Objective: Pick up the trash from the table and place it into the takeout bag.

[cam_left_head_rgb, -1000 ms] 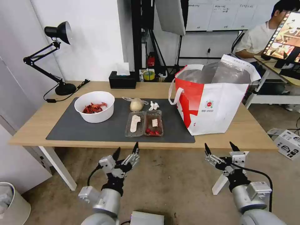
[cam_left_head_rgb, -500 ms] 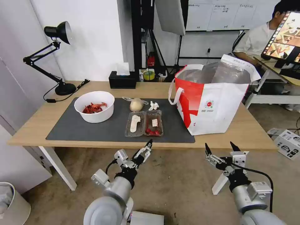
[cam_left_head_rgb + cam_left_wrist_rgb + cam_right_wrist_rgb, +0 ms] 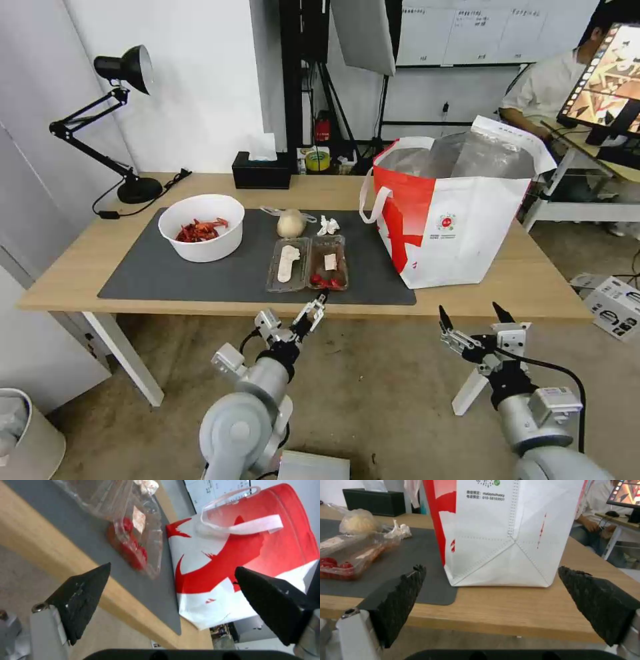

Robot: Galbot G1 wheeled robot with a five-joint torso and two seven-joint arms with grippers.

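Two grippers below desk (image 3: 527, 283) edge, jaws wide, empty. Left gripper (image 3: 298, 319) nearer tray (image 3: 307, 263), at its 6 o'clock, long axis angled forward. Right gripper (image 3: 471, 325) parked below bag (image 3: 453, 213).

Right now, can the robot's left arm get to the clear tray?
Probably yes. The left gripper is open at the table's front edge, just short of the clear tray, nothing between them.

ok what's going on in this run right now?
Table cleanup, nothing picked yet. The left gripper, open, is at the front edge of the light wooden table, just short of the clear hinged plastic tray on the dark grey mat. The right gripper hangs open below the red-and-white takeout bag.
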